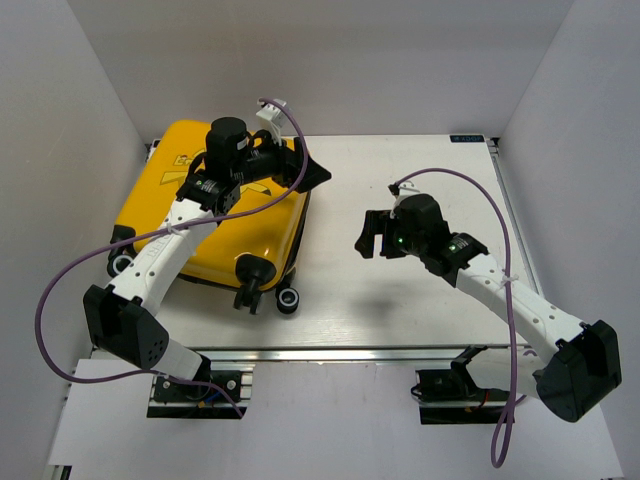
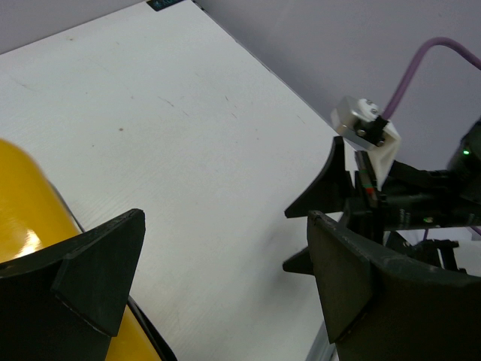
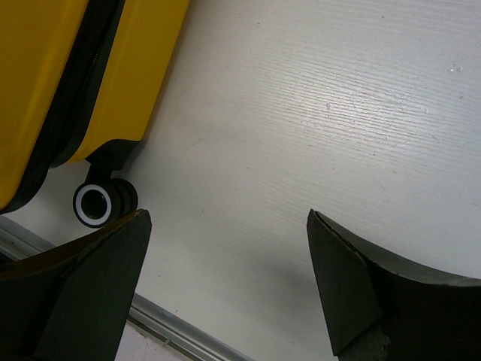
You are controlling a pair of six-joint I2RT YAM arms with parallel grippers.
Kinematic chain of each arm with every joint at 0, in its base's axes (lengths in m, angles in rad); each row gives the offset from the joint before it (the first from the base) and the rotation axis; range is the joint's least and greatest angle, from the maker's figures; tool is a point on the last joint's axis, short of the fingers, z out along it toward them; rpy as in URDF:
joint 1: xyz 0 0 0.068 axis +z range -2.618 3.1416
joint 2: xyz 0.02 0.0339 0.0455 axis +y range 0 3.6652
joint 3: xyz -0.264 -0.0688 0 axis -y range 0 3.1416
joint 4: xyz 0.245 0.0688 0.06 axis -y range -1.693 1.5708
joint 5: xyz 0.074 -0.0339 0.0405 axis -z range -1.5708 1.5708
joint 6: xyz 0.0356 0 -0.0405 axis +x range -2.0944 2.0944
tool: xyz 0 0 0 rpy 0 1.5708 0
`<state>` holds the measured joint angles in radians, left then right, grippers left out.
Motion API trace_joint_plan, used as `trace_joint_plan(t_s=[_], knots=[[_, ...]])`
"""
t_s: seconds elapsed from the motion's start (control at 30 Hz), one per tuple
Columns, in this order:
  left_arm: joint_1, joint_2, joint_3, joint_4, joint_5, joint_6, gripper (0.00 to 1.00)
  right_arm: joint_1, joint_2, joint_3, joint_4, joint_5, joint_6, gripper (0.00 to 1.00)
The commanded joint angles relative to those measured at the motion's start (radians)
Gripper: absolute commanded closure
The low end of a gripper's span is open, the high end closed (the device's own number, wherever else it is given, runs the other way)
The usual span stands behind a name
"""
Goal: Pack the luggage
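Observation:
The luggage (image 1: 200, 215), a yellow hard-shell suitcase, lies closed and flat on the left of the table. Its black wheels (image 1: 289, 299) point toward the near edge. My left gripper (image 1: 300, 160) hovers over the suitcase's far right corner, open, with nothing between its fingers. In the left wrist view the left gripper (image 2: 225, 263) frames bare tabletop, with a yellow edge of the luggage (image 2: 22, 218) at lower left. My right gripper (image 1: 366, 236) stands open over the table, to the right of the suitcase. In its own view the right gripper (image 3: 225, 256) holds nothing, and the luggage (image 3: 45, 75) and one wheel (image 3: 98, 201) lie at upper left.
White walls close in the table (image 1: 400, 300) on the left, back and right. An aluminium rail (image 1: 350, 352) runs along the near edge. The right arm's gripper (image 2: 338, 188) shows at the right of the left wrist view.

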<state>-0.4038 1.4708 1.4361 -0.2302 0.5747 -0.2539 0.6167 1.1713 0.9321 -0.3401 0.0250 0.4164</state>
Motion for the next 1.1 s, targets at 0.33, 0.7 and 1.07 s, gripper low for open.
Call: trace_joint_plan(t_s=[0.33, 0.7, 1.07], knots=[[0.066, 0.252, 0.666, -0.677, -1.045, -0.033, 0.02, 0.029, 0.158, 0.069, 0.067, -0.048, -0.024, 0.11], [0.529, 0.404, 0.727, -0.825, -1.135, -0.149, 0.02, 0.106, 0.386, 0.264, 0.044, -0.059, -0.060, 0.11], [0.790, 0.344, 0.482, -0.873, -1.135, -0.240, 0.02, 0.160, 0.547, 0.419, 0.075, -0.136, -0.093, 0.11]])
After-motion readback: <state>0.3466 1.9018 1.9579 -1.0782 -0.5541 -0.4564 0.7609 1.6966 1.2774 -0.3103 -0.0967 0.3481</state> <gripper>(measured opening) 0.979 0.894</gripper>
